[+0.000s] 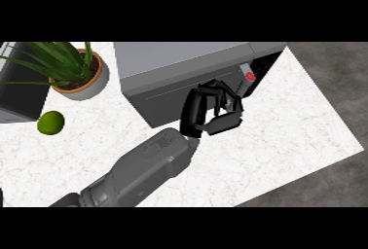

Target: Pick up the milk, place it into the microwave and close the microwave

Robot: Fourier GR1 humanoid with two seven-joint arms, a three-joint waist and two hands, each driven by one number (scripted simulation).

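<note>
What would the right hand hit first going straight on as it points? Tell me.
The dark front of the grey box-shaped microwave; the right hand seems almost against it, though depth is unclear.

grey microwave (179,63) — green lime (51,122)

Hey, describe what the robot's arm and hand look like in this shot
One arm shows: a bulky grey forearm with smooth, rounded panels and a ringed segment lower down. It ends in a glossy black robot hand with slim, jointed fingers and a flat dark palm plate. No cables or markings show.
</note>
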